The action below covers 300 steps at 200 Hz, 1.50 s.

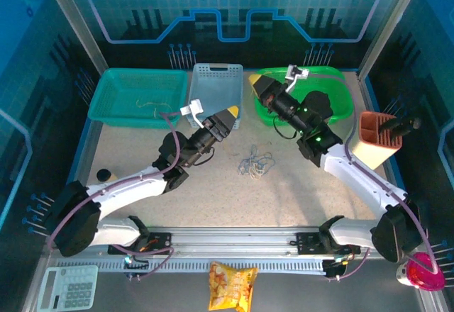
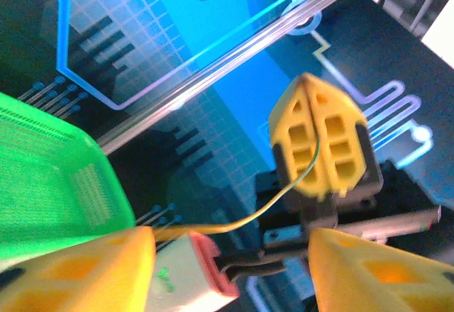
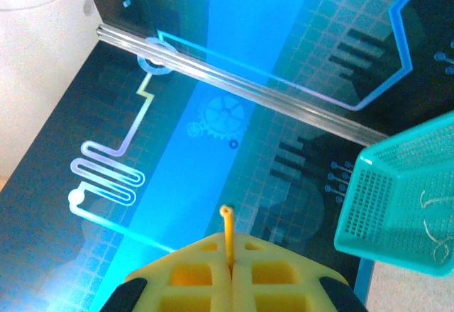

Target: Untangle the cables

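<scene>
Left gripper [image 1: 230, 112] hangs over the table just right of the teal basket [image 1: 106, 92] and at the near edge of the pale blue basket [image 1: 213, 78]. In its wrist view the two yellow fingers [image 2: 78, 269] stand wide apart with nothing clamped between them. A thin tan-yellow cable [image 2: 245, 221] starts beside the left-hand finger, sags across the gap and climbs to the right gripper [image 2: 317, 142]. Whether it touches the left-hand finger I cannot tell. Inside the teal basket lie a few loose wires [image 1: 145, 104], well apart from the rest.

Further right, on the speckled table [image 1: 213, 198], the tangled clump [image 1: 255, 163] of pale and dark cables rests between the two arms. It is nearer the bases than either gripper and touched by neither.

The right gripper is farther from the bases, over the gap between the pale blue basket and the green basket [image 1: 333, 110]. Its jaws are pressed together on the tan-yellow cable, and a short end of the cable pokes up past the fingertips in the right wrist view. That view also catches a corner of the teal basket with thin wires lying inside. At the far right of the table stands a tan holder [image 1: 372, 142]
</scene>
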Tool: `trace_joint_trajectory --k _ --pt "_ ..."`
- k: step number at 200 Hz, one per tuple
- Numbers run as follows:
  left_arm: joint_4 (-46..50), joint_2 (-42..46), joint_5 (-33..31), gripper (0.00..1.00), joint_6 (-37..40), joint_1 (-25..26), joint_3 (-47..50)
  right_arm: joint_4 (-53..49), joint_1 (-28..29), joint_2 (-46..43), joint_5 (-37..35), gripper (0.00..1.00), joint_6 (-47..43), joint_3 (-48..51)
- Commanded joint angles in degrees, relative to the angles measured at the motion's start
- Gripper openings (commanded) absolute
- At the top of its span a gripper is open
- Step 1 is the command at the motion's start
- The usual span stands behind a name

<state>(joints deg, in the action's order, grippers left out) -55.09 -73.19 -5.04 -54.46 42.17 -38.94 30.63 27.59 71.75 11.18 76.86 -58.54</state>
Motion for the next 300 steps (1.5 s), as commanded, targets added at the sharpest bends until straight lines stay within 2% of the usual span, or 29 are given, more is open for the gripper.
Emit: trace_joint_trajectory --k 1,22,122,153,186,212,259,281,300 --pt "1.6 2.4 -1.4 0.81 0.7 0.1 0.9 -1.8 -2.2 1.8 2.6 0.0 -1.9 -3.8" --pt "3.0 3.0 -1.4 0.99 0.7 0.1 1.3 -3.4 -4.1 3.6 4.0 0.0 -2.4 -7.2" --pt "11.8 7.0 -0.1 0.99 1.5 0.0 2.2 -8.5 -16.1 15.8 10.2 0.0 -2.3 -32.8" --pt "14.5 8.7 -0.3 0.99 2.1 0.0 2.5 -6.7 -20.3 20.4 10.6 0.0 -0.8 -39.6" --pt "16.5 9.7 -0.6 0.99 3.1 0.0 2.6 -1.7 -22.8 24.7 13.6 0.0 4.6 -43.7" --pt "17.4 9.0 0.0 0.99 3.5 0.0 2.0 0.8 -19.9 23.9 16.0 0.0 3.5 -38.9" --pt "18.5 8.8 1.0 0.99 3.5 0.0 0.9 6.3 -10.4 20.0 16.8 0.0 1.4 -20.7" --pt "19.8 10.2 0.7 0.99 4.1 0.1 0.9 6.7 -5.5 18.1 15.6 0.0 -0.1 -14.2" --pt "21.3 12.3 0.0 0.99 4.9 0.1 1.0 4.0 -0.8 17.0 15.1 0.0 -2.4 -12.9"
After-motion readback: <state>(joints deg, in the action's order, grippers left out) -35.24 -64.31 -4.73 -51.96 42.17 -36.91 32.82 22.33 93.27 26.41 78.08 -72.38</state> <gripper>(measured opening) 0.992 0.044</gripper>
